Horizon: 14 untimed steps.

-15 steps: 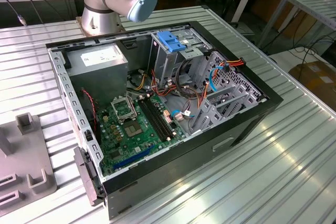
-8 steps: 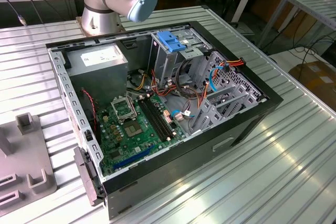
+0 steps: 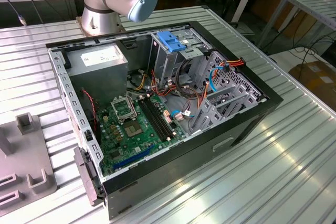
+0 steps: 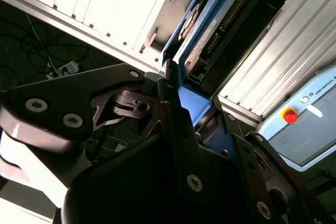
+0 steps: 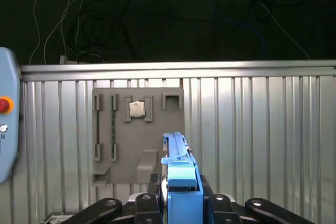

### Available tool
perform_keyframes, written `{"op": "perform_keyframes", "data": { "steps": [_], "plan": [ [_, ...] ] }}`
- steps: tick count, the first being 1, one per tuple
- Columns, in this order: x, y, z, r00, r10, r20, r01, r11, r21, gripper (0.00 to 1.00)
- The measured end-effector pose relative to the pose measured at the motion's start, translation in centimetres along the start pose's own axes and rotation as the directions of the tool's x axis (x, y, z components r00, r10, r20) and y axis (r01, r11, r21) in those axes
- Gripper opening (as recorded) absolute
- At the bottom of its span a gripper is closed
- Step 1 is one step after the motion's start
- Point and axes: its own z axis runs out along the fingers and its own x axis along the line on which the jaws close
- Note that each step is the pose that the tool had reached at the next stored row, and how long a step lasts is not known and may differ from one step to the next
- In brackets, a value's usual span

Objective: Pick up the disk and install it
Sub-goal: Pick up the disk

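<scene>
**Claw clamped on the disk**

The claw [image 5: 181,188] is drawn narrow onto the disk [image 5: 177,153]. Its black metal fingers [image 5: 155,184] press either side of the blue plastic carrier rail. In the first wrist view the disk is held edge-on, a thin blue slab projecting straight out from the claw. In the second wrist view one flat face shows: dark metal with a pale printed label, a row of connector pins, and a blue rail along the edge. Black bolted linkage plates of the claw frame it.

Beyond the disk lies the desk [image 5: 262,145], ribbed aluminium with a bright sheen. On it rests a flat grey fixture plate [image 5: 131,148] with raised rectangular pockets. One pocket carries a square silver chip [image 5: 137,109]. A pale blue pendant [image 5: 6,129] with a red button lies near the plate.

In the exterior view the open computer case [image 3: 252,121] lies on its side on the desk. It exposes a green motherboard [image 3: 131,129], a grey power-supply box [image 3: 100,60], and a grey drive cage [image 3: 167,64] topped by a blue latch [image 3: 172,40]. The arm's silver base [image 3: 100,14] stands at the far side of the case.
</scene>
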Motion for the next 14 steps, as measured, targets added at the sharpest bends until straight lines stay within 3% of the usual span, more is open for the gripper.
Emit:
{"op": "perform_keyframes", "data": {
  "steps": [14],
  "plan": [
    [-0.02, -0.85, 0.01, 1.0, 0.0, 0.0, 0.0, 1.0, 0.0, 0.37]
  ]
}}
